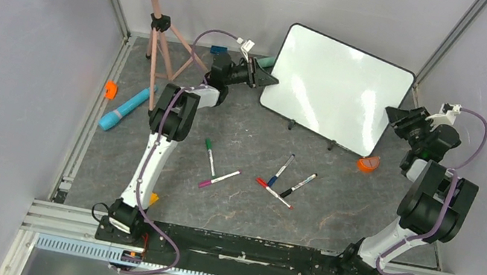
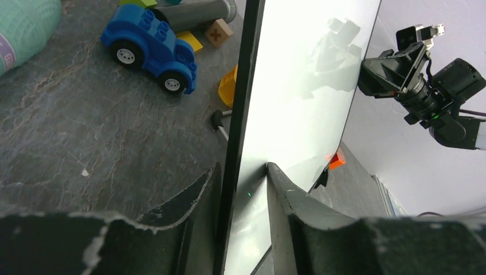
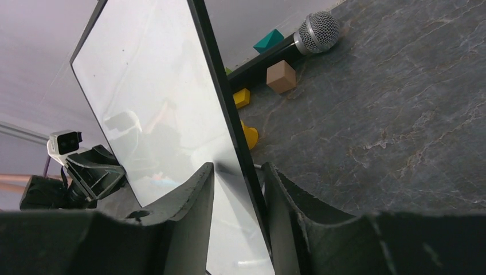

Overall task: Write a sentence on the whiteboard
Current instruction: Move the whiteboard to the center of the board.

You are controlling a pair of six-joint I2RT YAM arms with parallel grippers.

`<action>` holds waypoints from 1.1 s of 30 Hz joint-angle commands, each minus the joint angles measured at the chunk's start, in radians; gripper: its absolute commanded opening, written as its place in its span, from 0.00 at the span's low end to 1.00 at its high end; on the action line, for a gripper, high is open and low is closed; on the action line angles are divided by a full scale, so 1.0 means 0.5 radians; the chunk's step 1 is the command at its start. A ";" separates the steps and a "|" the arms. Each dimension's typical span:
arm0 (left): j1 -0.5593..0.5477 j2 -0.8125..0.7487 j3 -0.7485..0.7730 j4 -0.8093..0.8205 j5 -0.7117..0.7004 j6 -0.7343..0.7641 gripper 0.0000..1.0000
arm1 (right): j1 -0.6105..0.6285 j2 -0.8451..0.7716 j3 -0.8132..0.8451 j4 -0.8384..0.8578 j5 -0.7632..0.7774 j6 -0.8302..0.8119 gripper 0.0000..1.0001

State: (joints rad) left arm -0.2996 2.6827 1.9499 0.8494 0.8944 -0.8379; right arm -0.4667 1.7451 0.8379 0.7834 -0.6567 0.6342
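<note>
Left gripper (image 1: 272,80) and right gripper (image 1: 390,115) straddle opposite edges of the glossy white, black-framed rectangular whiteboard (image 1: 336,86). All 4 fingers (image 2: 192,200) sit narrow, can't tell if they're clamping.

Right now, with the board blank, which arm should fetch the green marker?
Probably left. Both grippers straddle edges of the board, but the green marker lies nearer the left gripper than the right gripper, on the left arm's side.
</note>
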 commanded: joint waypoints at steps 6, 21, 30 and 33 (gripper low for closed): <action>0.010 -0.282 -0.260 0.190 0.057 -0.002 0.32 | 0.055 -0.054 -0.041 0.013 -0.052 -0.023 0.27; 0.030 -0.800 -0.985 0.068 -0.014 0.461 0.25 | 0.202 -0.106 -0.237 0.077 -0.052 -0.037 0.09; 0.099 -1.121 -1.485 0.124 -0.123 0.662 0.22 | 0.389 -0.259 -0.384 0.082 -0.015 -0.093 0.10; 0.111 -1.240 -1.675 0.185 -0.181 0.757 0.22 | 0.440 -0.312 -0.454 0.140 -0.010 -0.091 0.10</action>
State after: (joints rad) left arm -0.2180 2.1712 1.2057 0.8589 0.8562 -0.6067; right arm -0.3294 1.6440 0.6647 0.8558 -0.5865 0.6006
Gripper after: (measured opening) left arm 0.336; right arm 0.290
